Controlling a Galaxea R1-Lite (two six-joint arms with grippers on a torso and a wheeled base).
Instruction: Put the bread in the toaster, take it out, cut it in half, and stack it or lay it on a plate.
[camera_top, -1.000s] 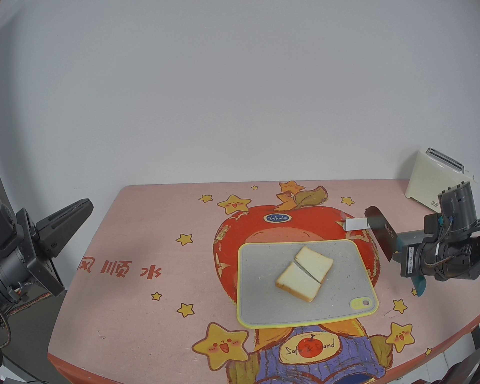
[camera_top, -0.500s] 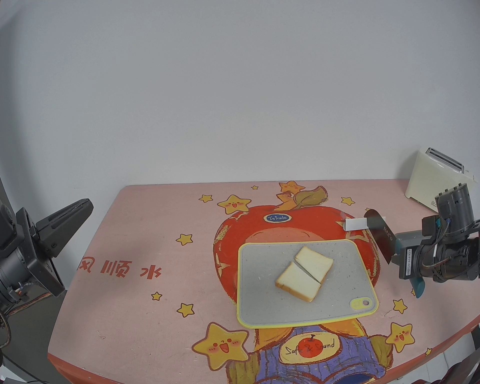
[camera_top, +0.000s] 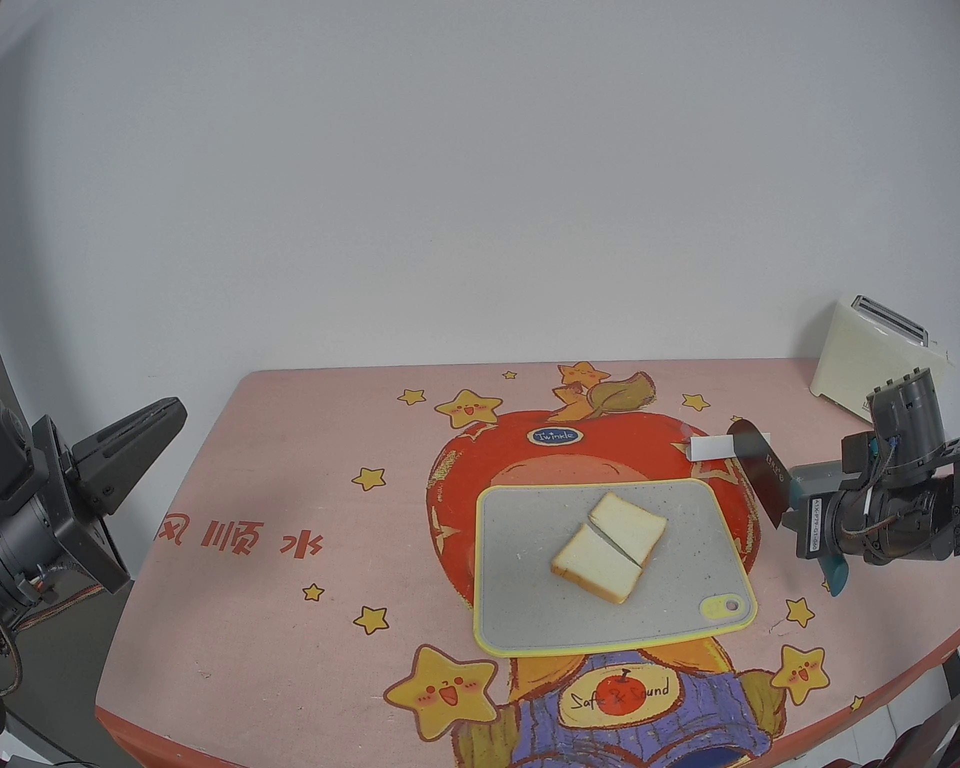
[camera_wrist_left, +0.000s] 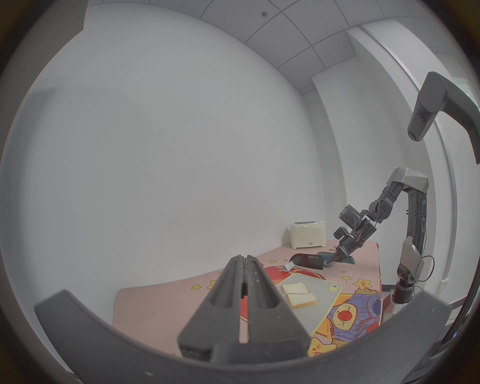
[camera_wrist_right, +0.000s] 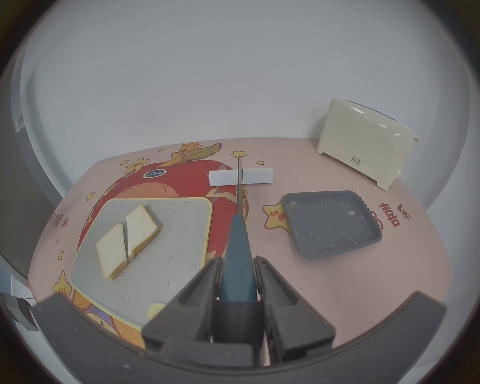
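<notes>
As jaws clamp the knife (camera_top: 764, 468), the right arm (camera_top: 880, 505) hovers beside the board (camera_top: 520, 590)

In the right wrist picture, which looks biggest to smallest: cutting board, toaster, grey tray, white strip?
1. cutting board
2. toaster and grey tray look alike; the toaster stands farther off, so unranked
3. white strip
</notes>
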